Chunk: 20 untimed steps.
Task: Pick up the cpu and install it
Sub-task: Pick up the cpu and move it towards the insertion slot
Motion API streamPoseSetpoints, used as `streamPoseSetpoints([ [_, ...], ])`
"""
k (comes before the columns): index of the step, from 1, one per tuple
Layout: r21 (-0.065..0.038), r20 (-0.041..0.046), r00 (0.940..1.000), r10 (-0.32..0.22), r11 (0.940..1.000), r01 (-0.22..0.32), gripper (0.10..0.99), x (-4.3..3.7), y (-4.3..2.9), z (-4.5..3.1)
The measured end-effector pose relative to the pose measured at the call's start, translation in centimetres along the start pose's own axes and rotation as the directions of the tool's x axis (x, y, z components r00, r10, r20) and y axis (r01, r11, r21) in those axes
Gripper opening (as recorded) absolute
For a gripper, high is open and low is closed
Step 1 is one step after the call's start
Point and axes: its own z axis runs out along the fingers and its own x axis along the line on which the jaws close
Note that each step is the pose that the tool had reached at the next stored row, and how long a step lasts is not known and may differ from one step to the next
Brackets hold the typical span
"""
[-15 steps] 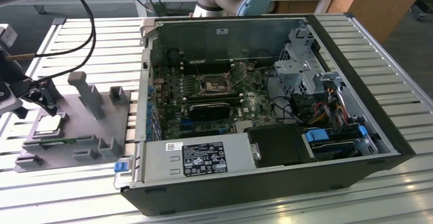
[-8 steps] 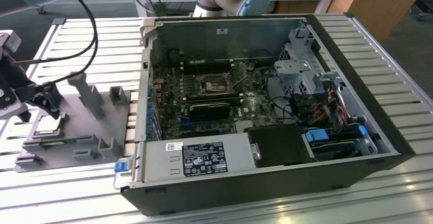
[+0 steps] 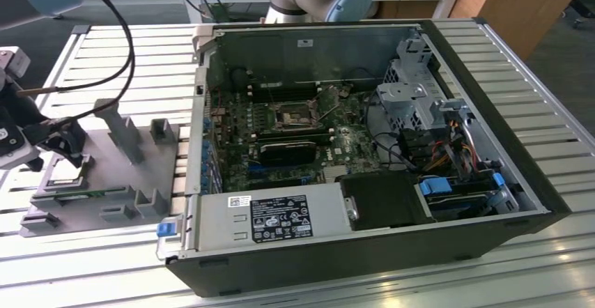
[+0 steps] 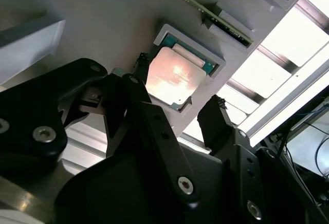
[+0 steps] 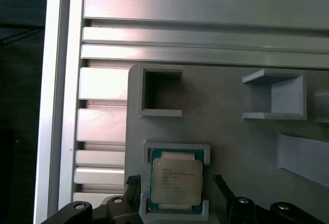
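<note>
As the exterior view takes it in, a silver slatted aluminium tabletop (image 3: 520, 64) carries everything. A large black computer tower case (image 3: 372, 256) lies on its side, open face up, across the middle and out toward the edge at the exterior view's right. Inside the case a green motherboard (image 3: 279, 158) lies flat, with a square dark-framed socket (image 3: 291, 116) near its centre. Beside the case, close to the tabletop's edge at the exterior view's left, sits a grey plastic fixture tray (image 3: 107, 200) with upright posts and several walled pockets. Over the side of that tray farthest from the case hangs the black two-fingered gripper (image 3: 63, 160), pointing down. Its claw stands wide apart and has hold of nothing. In both wrist views the two black fingers (image 4: 216, 116) stand on either side of one raised square pocket (image 5: 205, 154), one tip just beside each of two opposite walls. Whether the tips touch those walls cannot be told. In that pocket lies the cpu (image 5: 176, 183), a small flat square chip with a shiny silver metal top and a thin green edge. It rests level in the tray between the fingertips, well apart from the socket in the case
</note>
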Motion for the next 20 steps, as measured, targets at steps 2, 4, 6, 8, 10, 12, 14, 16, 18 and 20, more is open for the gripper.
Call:
streamPoseSetpoints([
  [2, 0.0, -0.0003, 1.0, 0.0, 1.0, 0.0, 0.659, 0.01, -0.03, 0.19],
  [4, 0.0, -0.0002, 1.0, -0.001, 1.0, 0.001, 0.659, 0.01, -0.05, 0.42],
  [6, 0.0, -0.0002, 1.0, 0.0, 1.0, 0.0, 0.659, 0.01, -0.06, 0.63],
  [8, 0.0, -0.0002, 1.0, 0.0, 1.0, 0.0, 0.659, 0.01, -0.07, 0.82],
  [10, 0.0, -0.0002, 1.0, 0.0, 1.0, 0.0, 0.659, 0.02, -0.08, 1.04],
  [12, 0.0, -0.0002, 1.0, 0.0, 1.0, 0.0, 0.659, 0.02, -0.09, 1.24],
  [14, 0.0, -0.0003, 1.0, 0.001, 1.0, -0.001, 0.659, 0.03, -0.1, 1.37],
  [16, 0.0, 0.0001, 1.0, 0.008, 1.0, -0.008, 0.659, 0.02, -0.11, 1.46],
  [18, 0.001, 0.0005, 0.9998, 0.018, 0.9998, -0.018, 0.659, 0.02, -0.11, 1.51],
  [20, 0.001, 0.001, 0.9997, 0.025, 0.9997, -0.025, 0.659, 0.03, -0.11, 1.55],
])
